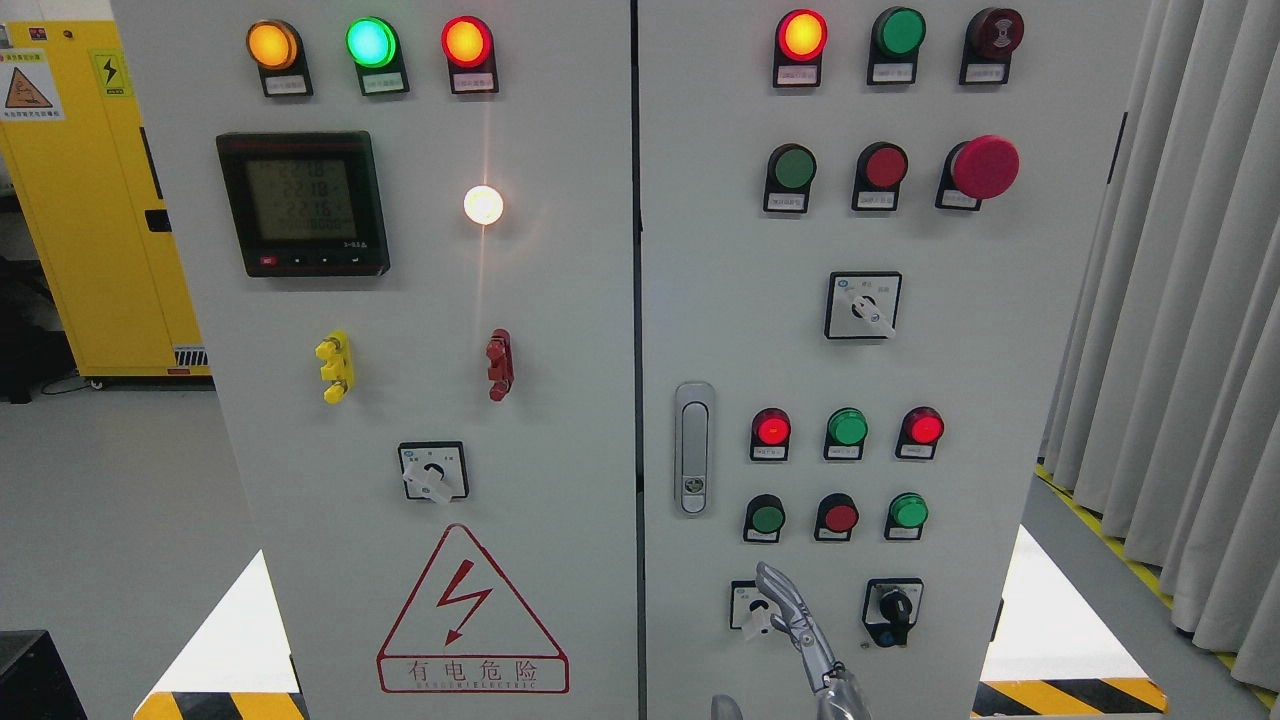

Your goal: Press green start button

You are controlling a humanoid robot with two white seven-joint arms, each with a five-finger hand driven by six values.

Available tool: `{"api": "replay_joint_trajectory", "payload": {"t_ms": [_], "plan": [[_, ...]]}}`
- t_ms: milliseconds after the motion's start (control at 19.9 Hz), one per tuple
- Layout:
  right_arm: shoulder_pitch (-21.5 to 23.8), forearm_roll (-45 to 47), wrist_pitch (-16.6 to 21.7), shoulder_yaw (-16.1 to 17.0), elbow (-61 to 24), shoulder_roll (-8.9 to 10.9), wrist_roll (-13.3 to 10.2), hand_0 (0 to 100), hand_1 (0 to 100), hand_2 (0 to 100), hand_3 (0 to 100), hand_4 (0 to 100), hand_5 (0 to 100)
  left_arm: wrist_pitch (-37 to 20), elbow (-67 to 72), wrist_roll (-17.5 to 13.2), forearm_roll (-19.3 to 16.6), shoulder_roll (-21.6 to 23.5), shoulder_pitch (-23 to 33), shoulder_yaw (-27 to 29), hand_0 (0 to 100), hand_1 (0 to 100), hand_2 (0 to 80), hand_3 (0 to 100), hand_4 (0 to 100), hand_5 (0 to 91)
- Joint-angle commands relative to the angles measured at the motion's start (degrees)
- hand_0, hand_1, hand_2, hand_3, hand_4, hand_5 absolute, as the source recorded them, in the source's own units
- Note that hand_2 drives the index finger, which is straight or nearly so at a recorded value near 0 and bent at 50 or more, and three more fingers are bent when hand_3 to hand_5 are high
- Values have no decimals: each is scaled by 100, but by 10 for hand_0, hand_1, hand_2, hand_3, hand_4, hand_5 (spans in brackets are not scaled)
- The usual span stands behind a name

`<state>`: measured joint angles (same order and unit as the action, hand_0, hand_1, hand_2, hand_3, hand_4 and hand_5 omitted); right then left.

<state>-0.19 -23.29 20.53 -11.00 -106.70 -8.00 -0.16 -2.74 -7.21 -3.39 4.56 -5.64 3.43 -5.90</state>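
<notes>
Right hand [790,610], lower centre-right of frame: one finger extended, holding nothing, tip just below green button [766,518]. Button lies straight up from fingertip.

From my seat the feed is bright and even, the pale cabinet doors [560,400] lit flatly from the front with hardly any shadow on them. The white indicator lamp [483,205] is blown out and throws a thin vertical streak of flare up and down the panel, and the lit orange, green and red pilot lamps along the top bloom at their centres. Focus is sharp across the panel, though the small label print stays unreadable, and the floor patches [235,640] beside the cabinet base clip to pure white.
</notes>
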Motion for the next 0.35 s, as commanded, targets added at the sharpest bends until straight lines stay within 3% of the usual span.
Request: {"api": "replay_joint_trajectory", "payload": {"t_ms": [0, 302], "plan": [[19, 167, -5, -148, -62, 1, -28, 544, 707, 0, 0, 0, 0, 1, 0, -4, -8, 1, 0, 1, 120, 556, 0, 0, 0, 0], [19, 360, -23, -148, -53, 1, -37, 511, 700, 0, 0, 0, 0, 1, 0, -4, 1, -8, 0, 1, 120, 556, 0, 0, 0, 0]]}}
